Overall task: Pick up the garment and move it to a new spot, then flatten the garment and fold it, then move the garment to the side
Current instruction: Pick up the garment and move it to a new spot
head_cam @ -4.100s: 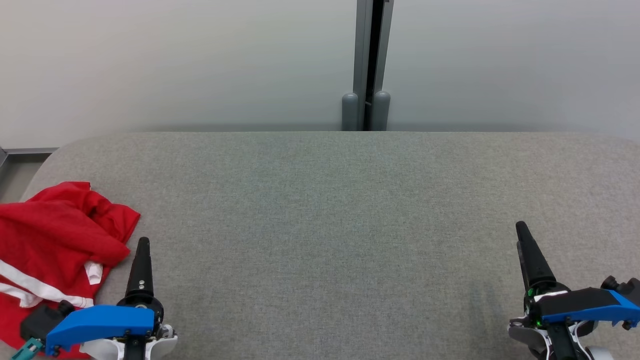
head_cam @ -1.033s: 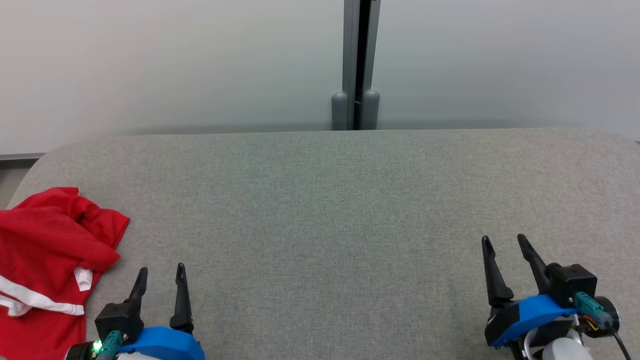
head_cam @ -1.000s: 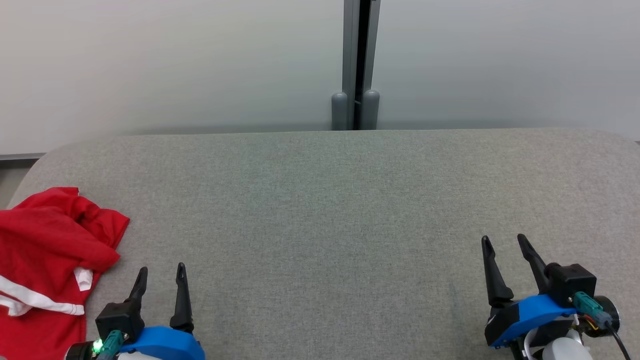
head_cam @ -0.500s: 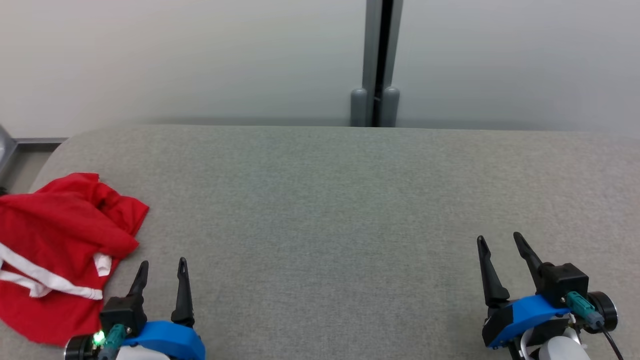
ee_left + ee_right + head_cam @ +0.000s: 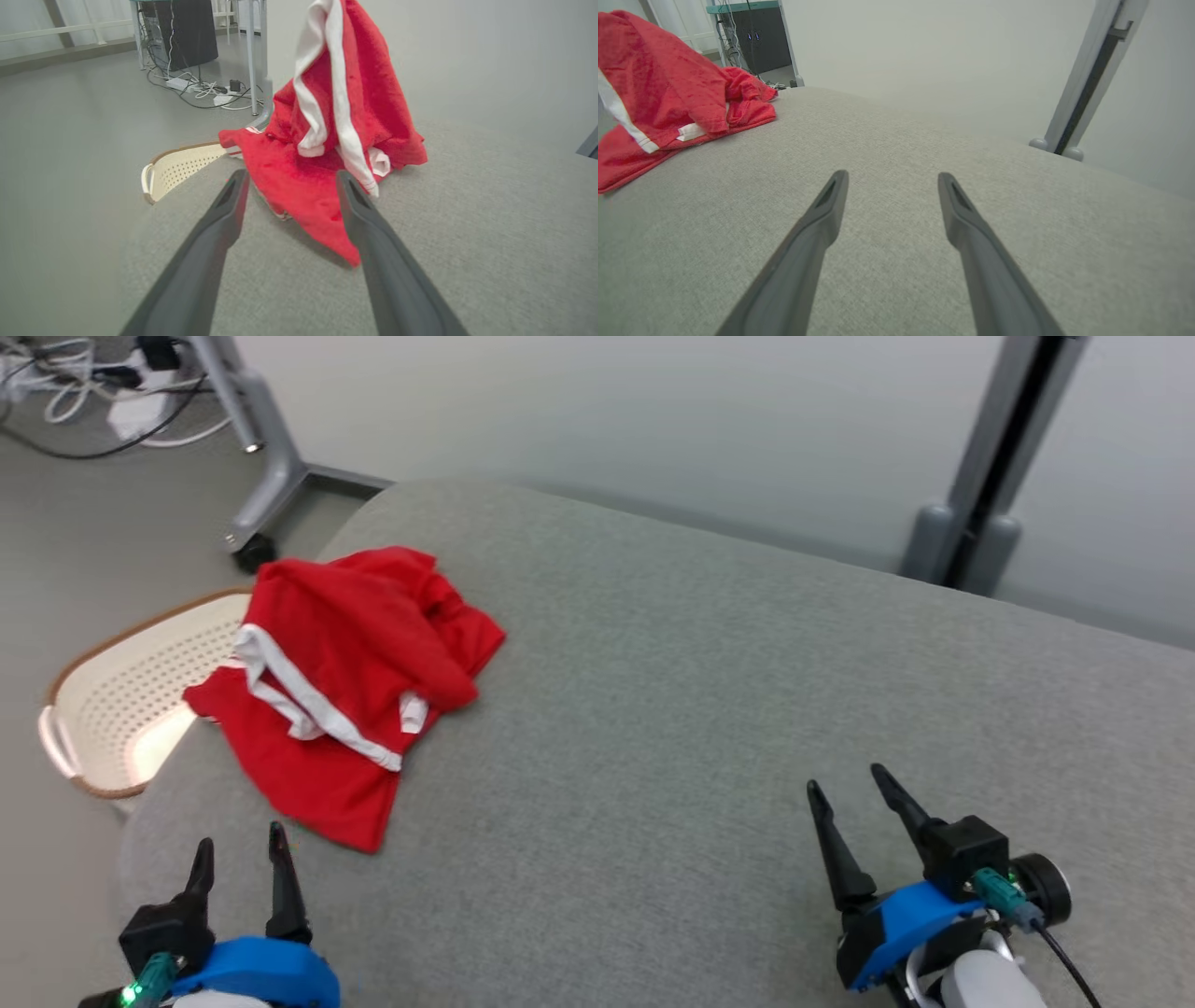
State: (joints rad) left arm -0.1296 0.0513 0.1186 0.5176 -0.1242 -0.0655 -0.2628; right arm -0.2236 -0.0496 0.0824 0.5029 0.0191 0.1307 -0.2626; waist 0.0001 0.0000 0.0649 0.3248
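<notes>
Now the red cloth [image 5: 345,653] lies crumpled at upper left on the pad [image 5: 700,709].
Basket [image 5: 93,709] at the left edge; left claw [image 5: 240,837], lower left, and right claw [image 5: 846,779], lower right, gape wide and hold nothing.

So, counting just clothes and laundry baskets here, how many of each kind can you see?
Red garment with white trim: 1
Cream perforated basket: 1
Total: 2
</notes>
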